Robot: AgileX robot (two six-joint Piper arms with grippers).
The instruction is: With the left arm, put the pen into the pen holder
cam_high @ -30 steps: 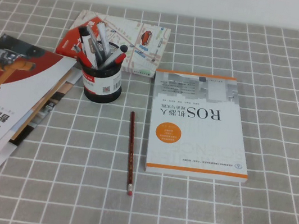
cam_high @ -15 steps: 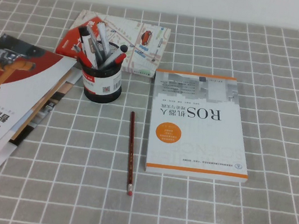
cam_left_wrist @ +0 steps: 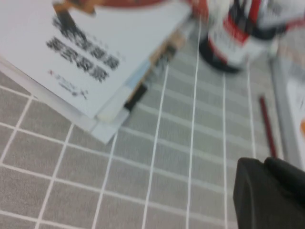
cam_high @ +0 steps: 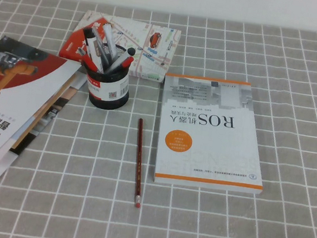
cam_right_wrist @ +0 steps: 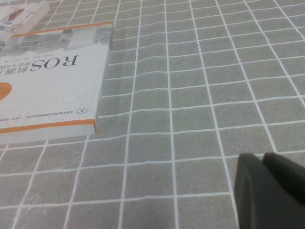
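Both grippers' jaws shut, empty: left gripper (cam_left_wrist: 271,193) near-left over counter (cam_high: 218,237), right gripper (cam_right_wrist: 269,191) near-right. Pen (cam_high: 139,162) lies btwn pen holder (cam_high: 108,90) & book (cam_high: 211,133); nothing blocks it.

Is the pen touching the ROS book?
Apart. The high view shows a strip of bare tablecloth between the pen and the ROS book. Neither gripper is near.

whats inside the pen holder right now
The pen holder holds several grey and white markers with red or black caps; their lower ends are hidden by its wall. The pen lies outside on the table.
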